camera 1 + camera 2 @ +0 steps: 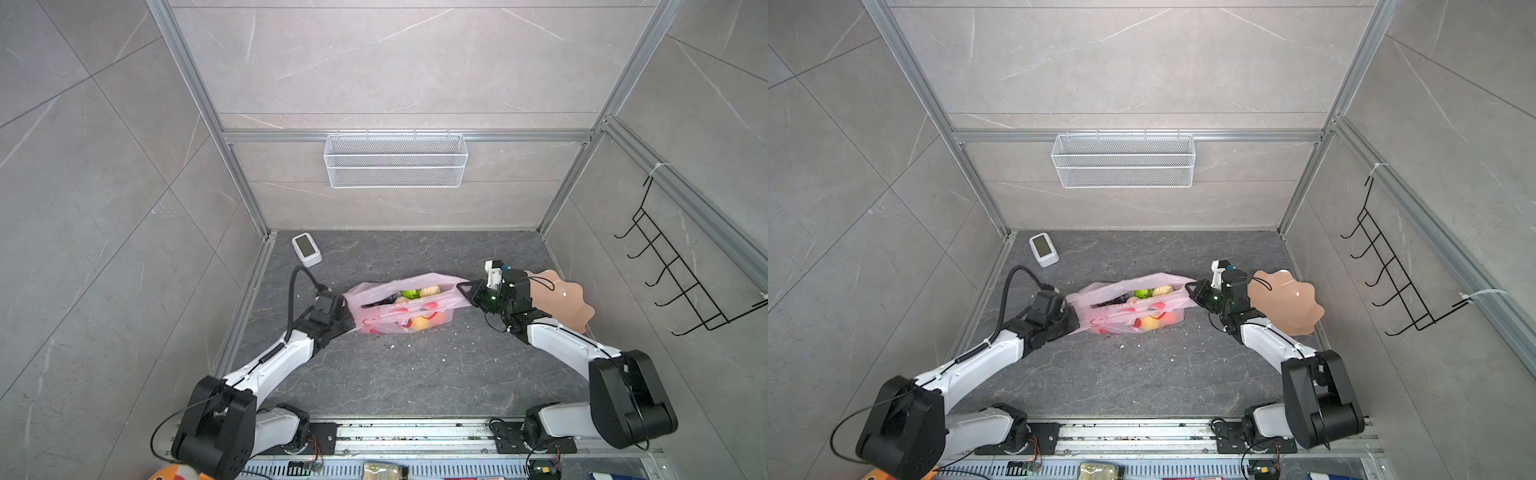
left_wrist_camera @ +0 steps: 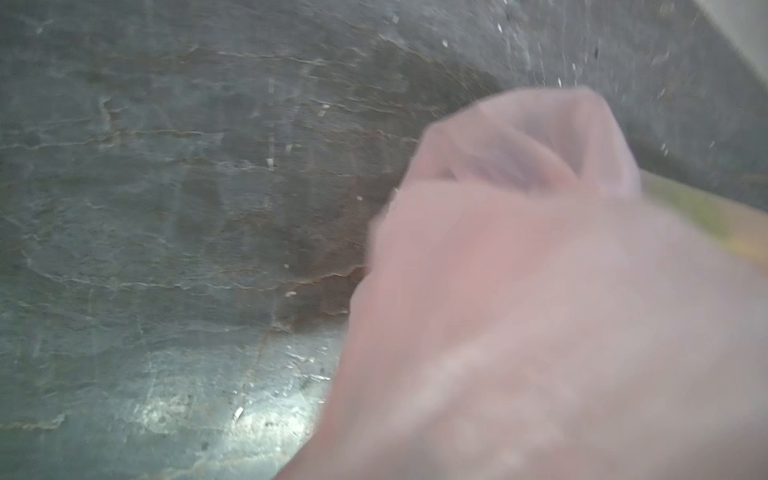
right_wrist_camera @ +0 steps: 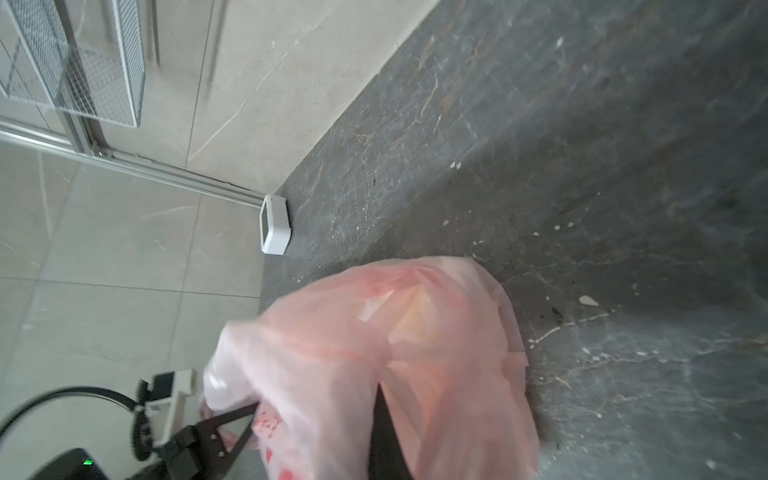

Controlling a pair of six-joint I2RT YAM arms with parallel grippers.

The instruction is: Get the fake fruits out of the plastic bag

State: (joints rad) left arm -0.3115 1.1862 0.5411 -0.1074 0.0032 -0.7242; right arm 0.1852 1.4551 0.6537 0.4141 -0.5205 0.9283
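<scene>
The pink plastic bag lies on the dark floor, pulled long between my two grippers. Its mouth gapes upward. Inside show fake fruits: a green piece, a beige piece, dark purple grapes and a yellow-orange piece behind the film. My left gripper is shut on the bag's left end. Blurred bag film fills the left wrist view and hides its jaws. My right gripper is shut on the right end. One black finger pokes through bag folds.
A peach scalloped plate sits just behind my right wrist by the right wall. A small white device stands in the back left corner. A wire basket hangs on the back wall, a black hook rack on the right wall.
</scene>
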